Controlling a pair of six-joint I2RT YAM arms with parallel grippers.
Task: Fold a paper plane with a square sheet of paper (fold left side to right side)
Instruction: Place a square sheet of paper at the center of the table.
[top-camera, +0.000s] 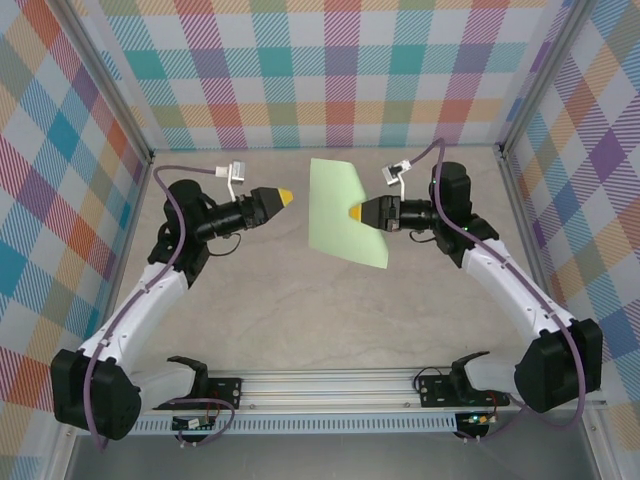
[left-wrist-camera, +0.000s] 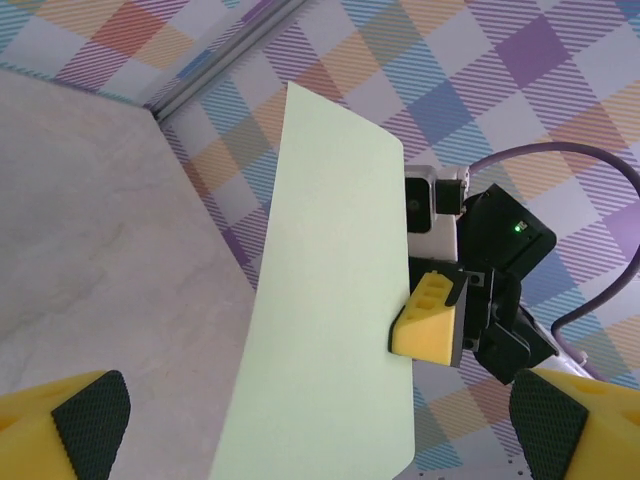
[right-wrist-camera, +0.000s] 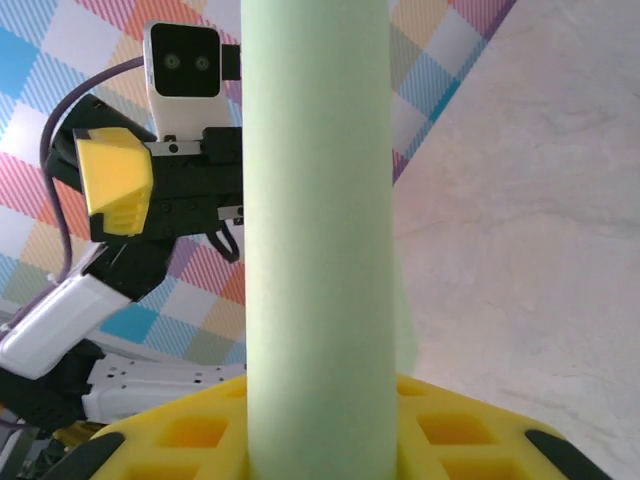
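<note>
Paper sheet (top-camera: 335, 200): clamped in right end effector (top-camera: 356, 212), held above worktop (top-camera: 300, 320). Left end effector (top-camera: 285, 196): open, apart. Mid-fold; next, left probably takes free edge.

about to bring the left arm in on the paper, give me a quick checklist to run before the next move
1. Right gripper closed on the green sheet: ok, its pads pinch the sheet's right edge.
2. Left gripper open: ok, its fingers stand wide apart in the left wrist view.
3. Left gripper clear of the sheet: ok, the top view shows a gap between them.
4. Sheet lying flat on the table for creasing: not ok, it is held up in the air.
5. Sheet's lower edge off the table: ok.
6. Edges lined up for the fold: cannot tell.
</note>
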